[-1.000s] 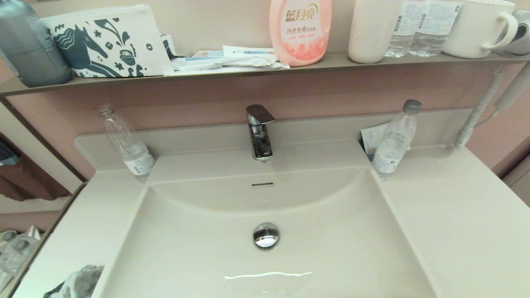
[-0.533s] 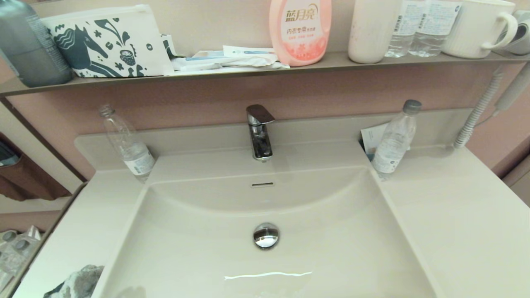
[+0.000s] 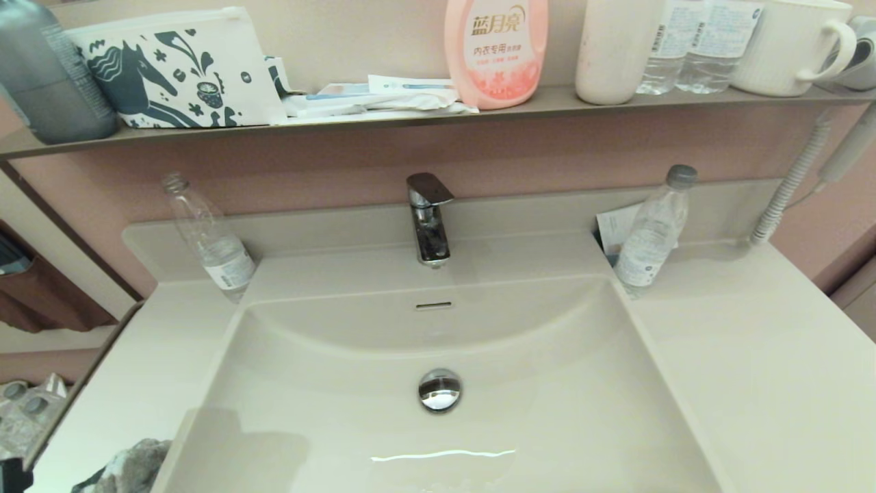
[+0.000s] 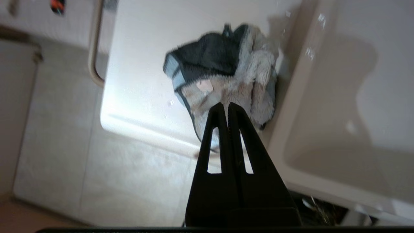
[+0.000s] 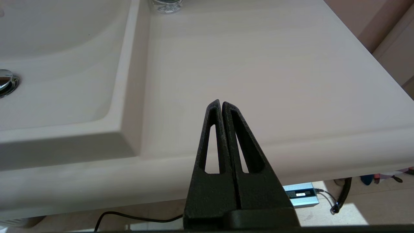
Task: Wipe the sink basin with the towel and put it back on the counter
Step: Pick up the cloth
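Grey fluffy towel (image 4: 226, 77) is sitting crumpled on the counter (image 4: 139, 64), right up against the sink basin's (image 3: 438, 342) left rim. The left gripper (image 4: 225, 105) is hovering just above it with its jaws pressed together, not holding anything. The right gripper (image 5: 220, 103) is hanging over the counter's front edge on the other side, jaws closed too.

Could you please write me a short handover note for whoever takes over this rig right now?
Left gripper: shut, empty, poised over the towel.
Right gripper: shut, empty, parked at the counter's front edge, right of the sink basin.
Towel: crumpled on the counter, left of the basin, against its rim.
Done: nothing visible.
Left: open, grasp towel, wipe basin, return towel to counter.
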### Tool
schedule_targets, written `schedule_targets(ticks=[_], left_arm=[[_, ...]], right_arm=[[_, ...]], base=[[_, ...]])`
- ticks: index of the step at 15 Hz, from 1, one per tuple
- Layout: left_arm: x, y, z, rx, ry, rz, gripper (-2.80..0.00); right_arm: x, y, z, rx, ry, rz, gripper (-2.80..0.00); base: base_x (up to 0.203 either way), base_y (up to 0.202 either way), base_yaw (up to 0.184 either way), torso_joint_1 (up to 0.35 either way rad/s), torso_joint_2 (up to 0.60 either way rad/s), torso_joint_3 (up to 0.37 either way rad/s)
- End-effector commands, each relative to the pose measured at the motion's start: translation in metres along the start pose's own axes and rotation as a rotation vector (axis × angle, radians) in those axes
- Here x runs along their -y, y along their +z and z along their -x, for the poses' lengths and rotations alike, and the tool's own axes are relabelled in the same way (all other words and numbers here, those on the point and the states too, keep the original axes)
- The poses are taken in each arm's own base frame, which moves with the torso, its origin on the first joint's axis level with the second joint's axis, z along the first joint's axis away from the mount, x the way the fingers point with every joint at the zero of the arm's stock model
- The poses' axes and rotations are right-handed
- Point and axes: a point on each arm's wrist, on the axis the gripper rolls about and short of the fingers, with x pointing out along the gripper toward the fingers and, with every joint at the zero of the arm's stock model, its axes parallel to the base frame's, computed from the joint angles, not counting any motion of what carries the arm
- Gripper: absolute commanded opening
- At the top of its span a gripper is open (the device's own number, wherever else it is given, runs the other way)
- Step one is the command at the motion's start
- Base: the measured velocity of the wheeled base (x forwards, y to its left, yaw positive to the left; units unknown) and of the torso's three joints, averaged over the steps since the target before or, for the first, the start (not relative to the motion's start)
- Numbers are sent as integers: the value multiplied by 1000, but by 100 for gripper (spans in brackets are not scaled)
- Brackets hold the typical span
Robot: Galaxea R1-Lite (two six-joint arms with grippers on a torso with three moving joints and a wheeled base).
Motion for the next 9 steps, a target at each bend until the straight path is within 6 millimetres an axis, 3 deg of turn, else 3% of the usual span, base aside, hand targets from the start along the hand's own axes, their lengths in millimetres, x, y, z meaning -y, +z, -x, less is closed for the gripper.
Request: schedule_targets(ticks=[1,9], left_arm=[[-3,24,-32,-229,-5,39,-280],[-13,60,-88,-423,-122,149,-280]], right_arm=[[0,0,0,-1,0,0,-280],[0,0,0,-1,0,0,-280]], base=[[0,0,0,0,0,0],[0,0,0,0,0,0]])
